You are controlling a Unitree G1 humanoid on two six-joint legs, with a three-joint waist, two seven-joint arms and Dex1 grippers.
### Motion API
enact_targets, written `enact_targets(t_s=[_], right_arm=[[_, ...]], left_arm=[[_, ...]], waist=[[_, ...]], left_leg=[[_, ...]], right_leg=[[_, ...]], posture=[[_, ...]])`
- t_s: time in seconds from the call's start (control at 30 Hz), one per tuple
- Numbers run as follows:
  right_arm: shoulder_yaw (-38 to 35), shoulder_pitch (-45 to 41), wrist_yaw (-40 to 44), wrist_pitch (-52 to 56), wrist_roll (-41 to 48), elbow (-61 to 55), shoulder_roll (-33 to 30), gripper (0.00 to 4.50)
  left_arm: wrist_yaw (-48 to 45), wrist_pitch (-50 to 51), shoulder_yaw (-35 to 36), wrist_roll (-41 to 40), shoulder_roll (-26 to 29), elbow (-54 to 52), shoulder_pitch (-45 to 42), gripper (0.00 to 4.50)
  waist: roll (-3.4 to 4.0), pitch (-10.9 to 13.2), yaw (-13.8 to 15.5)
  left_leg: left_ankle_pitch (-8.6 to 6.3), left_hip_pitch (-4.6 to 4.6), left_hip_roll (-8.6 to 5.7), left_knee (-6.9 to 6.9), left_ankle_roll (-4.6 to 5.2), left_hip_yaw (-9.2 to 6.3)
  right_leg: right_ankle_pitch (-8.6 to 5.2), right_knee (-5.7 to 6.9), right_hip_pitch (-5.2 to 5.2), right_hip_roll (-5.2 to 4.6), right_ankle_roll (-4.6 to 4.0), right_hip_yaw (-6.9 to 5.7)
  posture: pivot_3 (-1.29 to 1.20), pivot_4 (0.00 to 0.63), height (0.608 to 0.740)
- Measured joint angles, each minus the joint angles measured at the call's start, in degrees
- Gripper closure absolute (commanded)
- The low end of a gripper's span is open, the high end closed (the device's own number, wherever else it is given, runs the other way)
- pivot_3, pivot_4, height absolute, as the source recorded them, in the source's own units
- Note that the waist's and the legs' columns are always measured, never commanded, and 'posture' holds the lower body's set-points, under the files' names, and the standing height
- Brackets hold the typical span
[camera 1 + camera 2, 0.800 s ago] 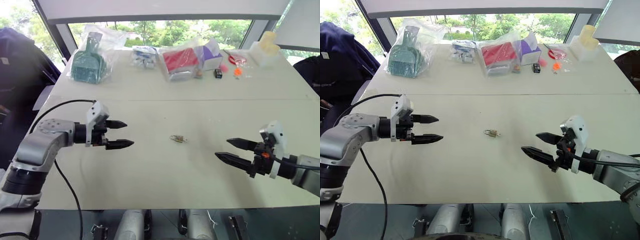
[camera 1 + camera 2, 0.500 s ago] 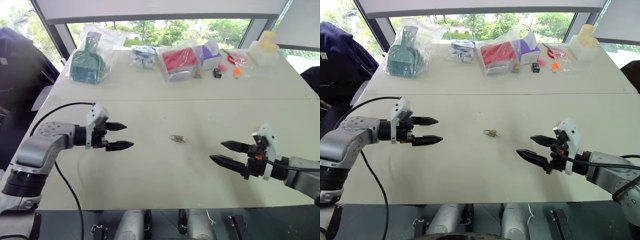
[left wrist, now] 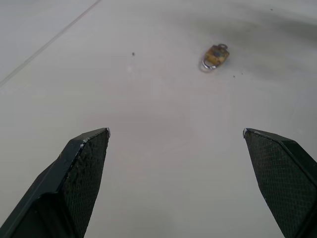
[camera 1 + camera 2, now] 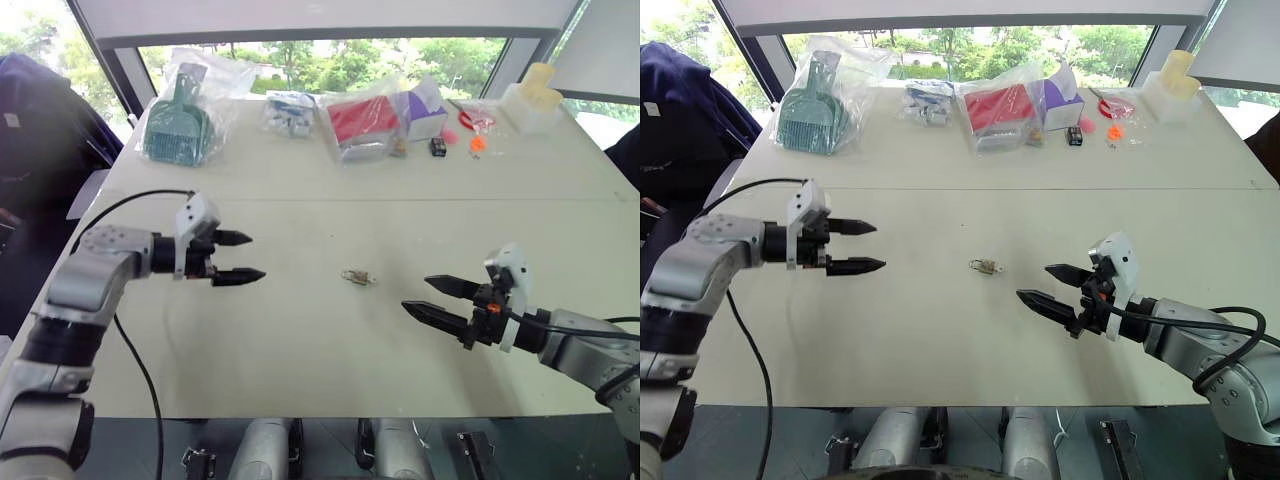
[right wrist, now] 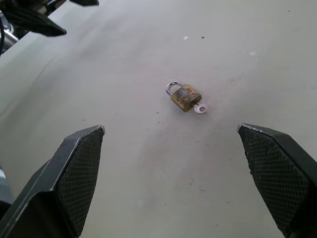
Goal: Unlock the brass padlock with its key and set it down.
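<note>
Two pincers of mine hang spread and empty over the table (image 4: 300, 350): my left gripper (image 4: 240, 257), then my right gripper (image 4: 432, 298). Between them, touching neither, the brass padlock (image 5: 185, 96) lies flat, the key (image 5: 200, 108) at its base. Beyond sit plastic bags, one holding a green dustpan (image 4: 178, 125).

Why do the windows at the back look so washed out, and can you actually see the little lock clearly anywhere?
In the left eye view daylight behind the table blows out the windows, and the brass padlock is a tiny speck. In the right wrist view it lies sharp, with the key at its base, and the right claw frames it. In the left wrist view a soft grey shadow lies near it.
</note>
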Motion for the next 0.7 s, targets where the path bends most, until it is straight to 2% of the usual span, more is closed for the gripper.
enact_targets(t_s=[0.17, 0.23, 0.4, 0.53, 0.7], right_arm=[[-3.43, 2.1, -3.63, 0.62, 0.63, -2.95, -0.18, 0.05], [-5.08, 4.67, -5.52, 0.86, 1.01, -4.71, 0.34, 0.05], [-5.57, 9.35, -10.08, 0.88, 1.87, -10.01, 3.2, 0.05], [-5.89, 12.46, -14.88, 0.3, 2.7, -14.46, 6.03, 0.05], [-6.06, 16.01, -19.38, -0.59, 2.94, -17.81, 8.38, 0.05]], left_arm=[[-5.46, -10.9, -3.73, 5.41, -9.66, 18.97, -14.35, 0.0], [-7.79, -16.75, -5.95, 8.61, -15.87, 29.39, -19.78, 0.0], [-9.12, -26.64, -8.14, 14.08, -26.92, 47.78, -25.25, 0.0], [-7.13, -31.33, -8.08, 17.54, -33.46, 56.69, -27.83, 0.0], [-5.55, -34.64, -8.08, 21.82, -36.57, 60.9, -28.19, 0.0]], waist=[[-0.08, -0.01, -0.01], [-0.11, -0.02, 0.07], [-0.29, 0.08, -0.18], [-0.34, 0.1, -0.1], [-0.36, 0.09, -0.16]], left_leg=[[0.0, -0.03, -0.05, 0.02, 0.07, 0.02], [-0.02, -0.03, -0.07, 0.04, 0.1, 0.02], [-0.03, -0.03, 0.0, 0.05, 0.13, 0.01], [-0.03, -0.05, 0.0, 0.08, 0.14, -0.02], [-0.04, -0.05, 0.0, 0.08, 0.15, -0.05]], right_leg=[[0.01, -0.02, 0.06, 0.01, 0.03, -0.01], [0.01, -0.01, 0.08, 0.01, 0.04, -0.01], [0.03, 0.06, 0.01, 0.04, 0.07, 0.0], [0.03, 0.04, 0.03, 0.04, 0.05, 0.0], [0.02, 0.05, 0.03, 0.04, 0.05, 0.0]], posture=[[0.0, 0.15, 0.735], [0.0, 0.15, 0.735], [0.0, 0.15, 0.735], [0.0, 0.15, 0.735], [0.0, 0.15, 0.735]])
